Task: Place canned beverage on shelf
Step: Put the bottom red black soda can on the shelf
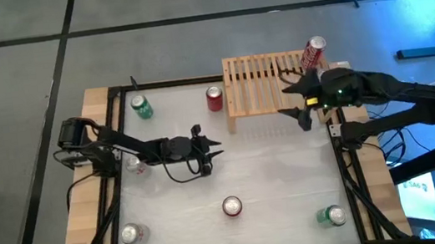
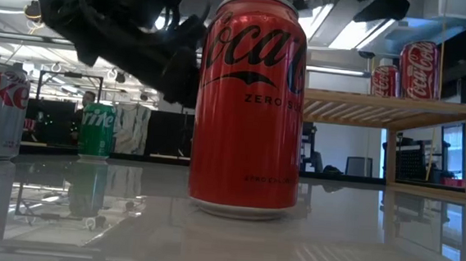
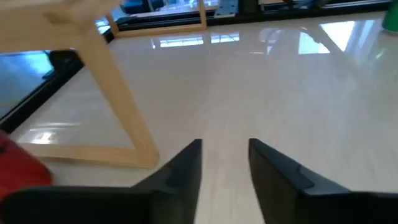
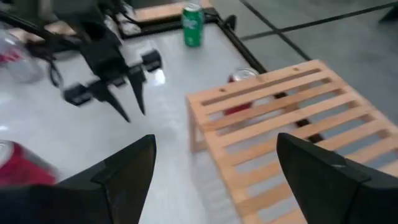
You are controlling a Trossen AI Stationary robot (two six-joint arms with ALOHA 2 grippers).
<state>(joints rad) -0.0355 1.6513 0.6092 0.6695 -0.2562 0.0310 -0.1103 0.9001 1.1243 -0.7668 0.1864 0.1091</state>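
Note:
The light wooden slatted shelf stands at the table's far right; it also shows in the low view and the right wrist view. A red can stands upright on its far right corner; in the low view a second red can shows beside it. My right gripper hovers over the shelf's near right part, open wide and empty. My left gripper is at mid-table, left of the shelf, open and empty.
Loose cans stand upright on the white table: green and red at the far side, silver by the left arm, silver, red and green near the front edge. A black frame rims the table.

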